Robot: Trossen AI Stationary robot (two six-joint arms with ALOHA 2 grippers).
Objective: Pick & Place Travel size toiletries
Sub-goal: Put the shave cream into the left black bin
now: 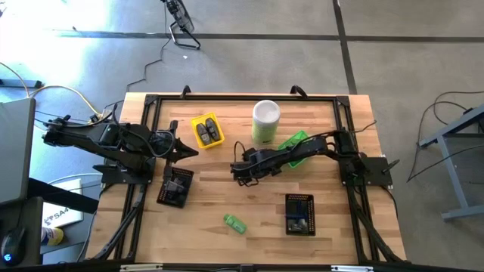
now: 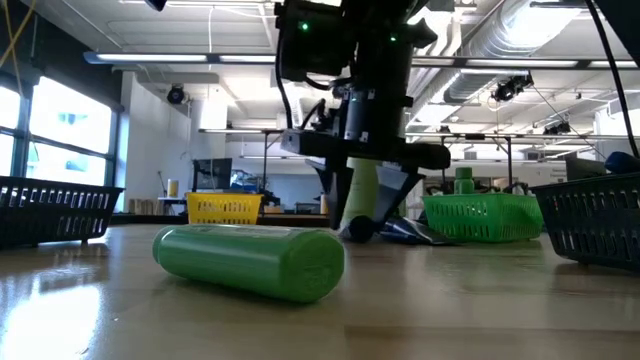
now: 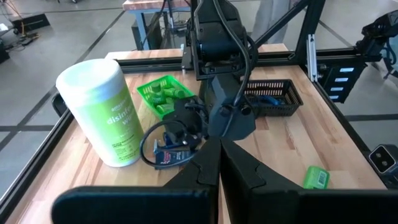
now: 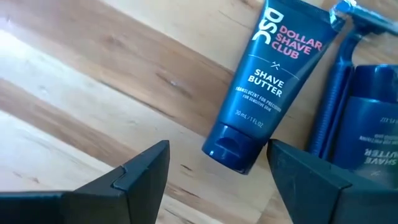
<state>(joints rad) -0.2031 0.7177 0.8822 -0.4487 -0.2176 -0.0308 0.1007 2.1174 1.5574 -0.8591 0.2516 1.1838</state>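
Left gripper (image 1: 187,149) waits at the table's left side, fingers together and empty; the yellow tray (image 1: 206,130) just beyond it holds dark grey oval pieces and the black tray (image 1: 175,187) near it also looks loaded, so part of the sorting appears done. Mid-table, right gripper (image 4: 219,163) hovers with fingers spread over a blue shave butter tube (image 4: 270,78) lying flat on the wood beside a blue razor (image 4: 339,93), neither grasped. A green bottle (image 1: 234,223) lies loose near the front edge, apparently awaiting a tray, while the green tray (image 3: 160,94) already holds green items.

Wood-plank counter (image 1: 113,227) w/ black frame, on grey concrete floor (image 1: 408,45). Beyond: open workshop, white ceiling w/ exposed ducts (image 2: 520,30), strip lights (image 2: 200,60), big windows (image 2: 60,130) at one side.
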